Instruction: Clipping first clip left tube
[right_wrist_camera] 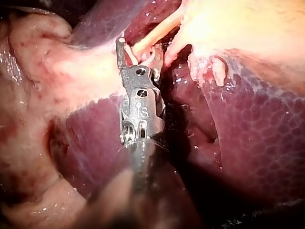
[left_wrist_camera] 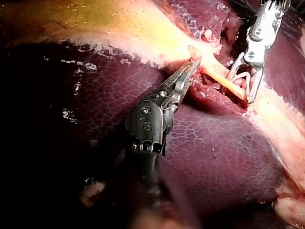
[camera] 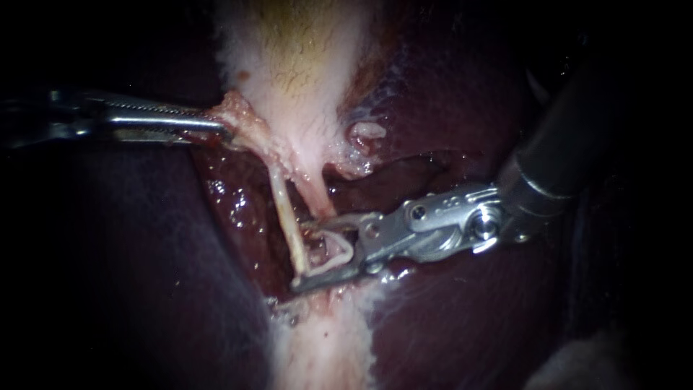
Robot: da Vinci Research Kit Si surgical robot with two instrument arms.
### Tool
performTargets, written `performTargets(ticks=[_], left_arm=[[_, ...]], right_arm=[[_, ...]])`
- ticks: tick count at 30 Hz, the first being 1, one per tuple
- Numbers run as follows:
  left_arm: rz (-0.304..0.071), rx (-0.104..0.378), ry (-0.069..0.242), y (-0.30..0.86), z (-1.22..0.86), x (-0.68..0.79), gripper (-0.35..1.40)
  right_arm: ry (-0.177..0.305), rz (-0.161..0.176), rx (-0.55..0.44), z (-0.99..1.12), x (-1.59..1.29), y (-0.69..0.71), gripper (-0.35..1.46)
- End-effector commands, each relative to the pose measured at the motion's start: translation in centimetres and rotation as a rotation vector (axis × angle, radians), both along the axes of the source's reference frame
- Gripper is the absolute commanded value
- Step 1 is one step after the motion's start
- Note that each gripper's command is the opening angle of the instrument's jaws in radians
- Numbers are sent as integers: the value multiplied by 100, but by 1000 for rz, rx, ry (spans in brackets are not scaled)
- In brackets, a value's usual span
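Dark maroon liver (camera: 462, 318) is seen as the background on every side. Between the widely spread jaws of the right instrument (camera: 303, 254) a white V-shaped clip (camera: 350, 247) is carried open, each jaw touching one of its arms. The clip's mouth is set at the thin cream-coloured left tube (camera: 286, 217), which is strung from the gallbladder's neck down to the lower jaw's tip; whether the tube is fully enclosed cannot be told. A pinker second tube (camera: 317, 191) lies just beside it. The serrated jaws of the left instrument (camera: 220, 128) are clamped on a pale tissue flap (camera: 242, 119) at the neck of the whitish, yellow-tinged gallbladder (camera: 303, 65).
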State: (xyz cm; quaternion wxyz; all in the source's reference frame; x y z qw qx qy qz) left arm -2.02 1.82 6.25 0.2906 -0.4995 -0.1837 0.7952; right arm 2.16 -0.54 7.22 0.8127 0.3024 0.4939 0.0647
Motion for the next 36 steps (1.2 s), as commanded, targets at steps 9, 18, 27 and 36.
performTargets(ticks=[9, 18, 27, 36], left_arm=[[0, 0, 0, 0, 0, 0, -35], [0, 0, 0, 1, 0, 0, -35], [0, 0, 0, 1, 2, 0, -35], [0, 0, 0, 2, 2, 0, -35]], right_arm=[[130, -70, 8, -9, 7, -22, 49], [208, -118, 63, -35, 18, -44, 46], [236, -145, 76, -48, 31, -56, 44], [235, -137, 72, -42, 32, -56, 38]])
